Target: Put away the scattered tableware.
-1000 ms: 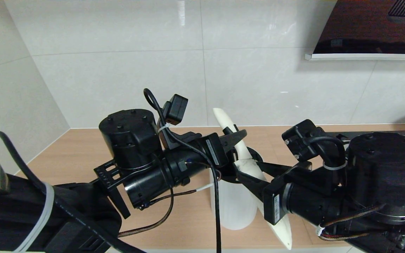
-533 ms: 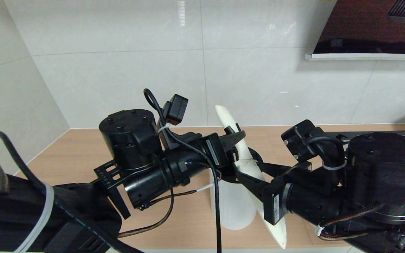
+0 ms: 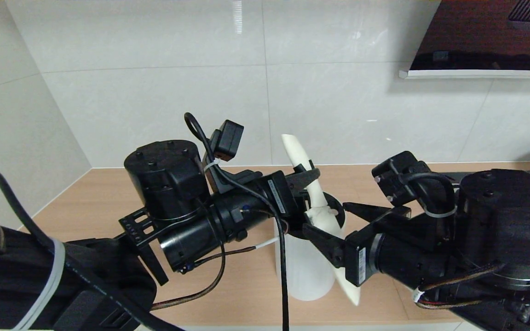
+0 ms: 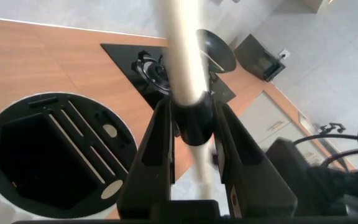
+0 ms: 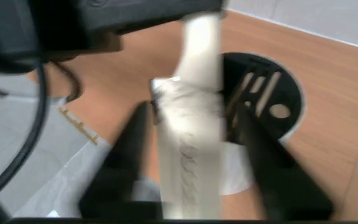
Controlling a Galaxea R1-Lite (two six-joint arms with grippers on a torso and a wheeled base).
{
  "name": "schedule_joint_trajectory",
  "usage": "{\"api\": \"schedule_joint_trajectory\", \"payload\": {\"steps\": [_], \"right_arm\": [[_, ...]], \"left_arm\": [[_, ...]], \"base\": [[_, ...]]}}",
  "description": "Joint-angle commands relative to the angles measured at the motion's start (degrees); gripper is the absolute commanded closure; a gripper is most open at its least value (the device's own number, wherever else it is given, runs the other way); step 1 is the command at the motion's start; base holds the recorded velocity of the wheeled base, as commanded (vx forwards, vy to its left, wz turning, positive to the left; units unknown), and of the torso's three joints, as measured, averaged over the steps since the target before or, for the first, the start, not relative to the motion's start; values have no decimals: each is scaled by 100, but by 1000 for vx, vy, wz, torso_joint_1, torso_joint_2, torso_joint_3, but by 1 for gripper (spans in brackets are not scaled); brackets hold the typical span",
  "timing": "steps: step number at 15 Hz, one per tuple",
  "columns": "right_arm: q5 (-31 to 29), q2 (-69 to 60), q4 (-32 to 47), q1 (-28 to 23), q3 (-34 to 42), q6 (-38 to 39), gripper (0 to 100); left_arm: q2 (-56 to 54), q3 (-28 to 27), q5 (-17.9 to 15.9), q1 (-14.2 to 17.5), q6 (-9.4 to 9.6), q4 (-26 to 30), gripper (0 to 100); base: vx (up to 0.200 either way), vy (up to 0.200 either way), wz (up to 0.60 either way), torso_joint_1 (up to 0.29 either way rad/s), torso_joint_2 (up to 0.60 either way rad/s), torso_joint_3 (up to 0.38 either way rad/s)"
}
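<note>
A long white utensil (image 3: 292, 151) hangs tilted over a white cylindrical holder (image 3: 306, 271) with a black slotted top, on the wooden counter. My left gripper (image 3: 308, 183) is shut on the utensil's upper shaft, and the left wrist view shows both fingers pressed on the utensil (image 4: 179, 50) beside the holder (image 4: 48, 98). My right gripper (image 3: 327, 216) is open around the utensil's wider lower part, its fingers clear of it on both sides. The right wrist view shows the utensil (image 5: 191, 168) between the spread right gripper (image 5: 194, 118), above the holder (image 5: 236, 177).
A black cooktop (image 4: 148, 62) with a dark pan (image 4: 219, 53) lies on the counter's right side. A range hood (image 3: 476, 46) hangs at the upper right. Tiled wall stands behind; bare counter (image 3: 99, 193) stretches to the left.
My right gripper has opened and let go of the utensil. The left gripper has raised the utensil a little, so its lower tip sits higher.
</note>
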Motion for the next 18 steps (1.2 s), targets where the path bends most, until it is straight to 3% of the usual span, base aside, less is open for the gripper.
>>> {"api": "schedule_joint_trajectory", "payload": {"steps": [1, 5, 7, 9, 10, 12, 13, 16, 17, 18], "right_arm": [[-6, -25, -60, 4, 16, 2, 0], [-102, -368, -95, -57, -19, -16, 0], [-102, -605, -77, -338, -72, -130, 0], [-94, -658, -77, -681, -107, -218, 0], [-94, -693, -77, -901, -168, -288, 0], [-94, -676, -77, -1085, -186, -297, 0], [-85, -649, -77, -1226, -186, -306, 0], [-94, -597, -77, -1367, -212, -420, 0], [-102, -562, -77, -1375, -221, -420, 0], [-102, -526, -77, -1402, -221, -429, 0]], "left_arm": [[-159, -11, -5, 22, -2, -17, 100], [-607, -55, -23, 277, 42, -8, 100], [-809, -64, -32, 400, 50, -17, 100], [-1002, -99, -32, 488, 200, -8, 100], [-1082, -90, -41, 655, 736, -17, 100], [-1082, -73, -41, 778, 1299, -202, 100], [-1011, -11, -41, 839, 1808, -579, 100], [-871, 156, -41, 839, 2590, -887, 100], [-809, 261, -41, 839, 2986, -905, 100], [-809, 367, -41, 795, 3135, -905, 100]], "base": [[0, 0, 0, 0, 0, 0], [0, 0, 0, 0, 0, 0], [0, 0, 0, 0, 0, 0], [0, 0, 0, 0, 0, 0], [0, 0, 0, 0, 0, 0], [0, 0, 0, 0, 0, 0], [0, 0, 0, 0, 0, 0], [0, 0, 0, 0, 0, 0], [0, 0, 0, 0, 0, 0], [0, 0, 0, 0, 0, 0]]}}
